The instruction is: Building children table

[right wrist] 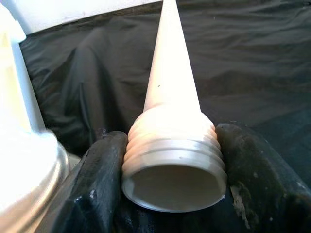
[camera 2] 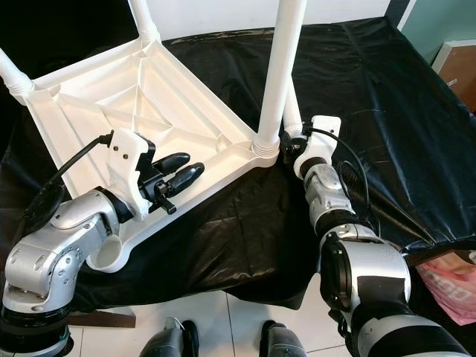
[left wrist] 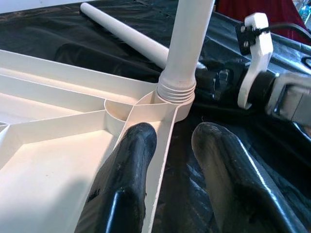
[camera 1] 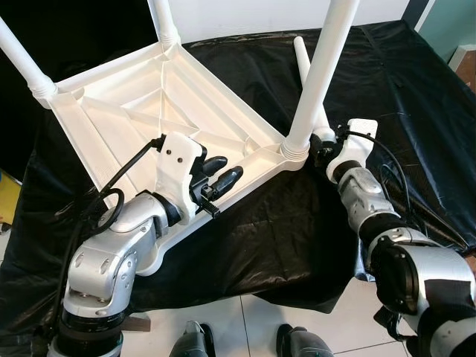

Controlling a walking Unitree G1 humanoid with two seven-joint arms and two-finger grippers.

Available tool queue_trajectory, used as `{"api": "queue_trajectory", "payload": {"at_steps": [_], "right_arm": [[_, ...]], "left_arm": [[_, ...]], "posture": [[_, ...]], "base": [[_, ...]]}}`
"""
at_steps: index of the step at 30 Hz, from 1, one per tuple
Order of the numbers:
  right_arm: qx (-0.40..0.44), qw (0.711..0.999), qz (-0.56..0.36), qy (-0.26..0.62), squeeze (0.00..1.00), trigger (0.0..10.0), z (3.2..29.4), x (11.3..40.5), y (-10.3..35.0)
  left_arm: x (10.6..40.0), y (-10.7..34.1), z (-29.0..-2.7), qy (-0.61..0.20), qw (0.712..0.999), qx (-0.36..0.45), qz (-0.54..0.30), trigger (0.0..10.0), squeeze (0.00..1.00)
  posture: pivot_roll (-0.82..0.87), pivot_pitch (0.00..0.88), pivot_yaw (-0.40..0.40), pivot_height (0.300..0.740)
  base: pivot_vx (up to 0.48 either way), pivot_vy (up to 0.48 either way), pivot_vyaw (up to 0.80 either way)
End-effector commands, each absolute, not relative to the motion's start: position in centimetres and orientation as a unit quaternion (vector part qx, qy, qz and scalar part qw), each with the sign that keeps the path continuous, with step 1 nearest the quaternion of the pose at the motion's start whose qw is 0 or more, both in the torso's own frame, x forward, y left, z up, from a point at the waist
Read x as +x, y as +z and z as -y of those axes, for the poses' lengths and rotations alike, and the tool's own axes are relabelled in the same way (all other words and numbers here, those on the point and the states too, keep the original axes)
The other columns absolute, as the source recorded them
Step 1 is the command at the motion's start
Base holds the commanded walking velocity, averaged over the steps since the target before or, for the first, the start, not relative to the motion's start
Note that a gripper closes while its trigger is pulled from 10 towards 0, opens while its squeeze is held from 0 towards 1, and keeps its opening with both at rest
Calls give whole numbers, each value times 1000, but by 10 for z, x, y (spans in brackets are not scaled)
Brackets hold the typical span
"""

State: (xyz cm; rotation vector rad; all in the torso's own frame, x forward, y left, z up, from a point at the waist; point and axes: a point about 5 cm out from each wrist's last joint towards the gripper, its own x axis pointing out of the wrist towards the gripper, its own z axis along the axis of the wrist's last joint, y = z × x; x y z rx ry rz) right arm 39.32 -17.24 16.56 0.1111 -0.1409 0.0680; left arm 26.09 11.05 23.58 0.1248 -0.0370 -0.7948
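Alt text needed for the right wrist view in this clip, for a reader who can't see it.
The right gripper holds a loose white table leg by its threaded open end, one black finger on each side, the leg tapering away over black sheeting. Another white leg, already mounted, stands blurred at the edge.

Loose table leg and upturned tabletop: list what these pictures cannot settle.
- Loose table leg, right wrist view: tip cut off by the top edge; the right gripper fingers cover the sides of its thread.
- Upturned tabletop, left eye view: the fourth corner socket is hidden behind the left arm.
- Screwed-in legs, both eye views: upper ends cut off by the top or left edge.
- Left gripper, left wrist view: fingertips straddle the tabletop rim; contact unclear.
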Motion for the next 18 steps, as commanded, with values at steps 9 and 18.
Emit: {"api": "queue_trajectory", "payload": {"at_steps": [9, 18], "right_arm": [[68, 990, 118, 23, 0, 10000, 169, 385, 166], [76, 992, 101, 16, 1000, 10000, 170, 376, 149]], "left_arm": [[264, 237, -106, -382, 922, 59, 24, 10000, 0], [266, 238, -104, -387, 920, 57, 27, 10000, 0]], "posture": [[101, 191, 8, 740], [79, 186, 16, 740]], "base": [[0, 0, 0], [0, 0, 0]]}}
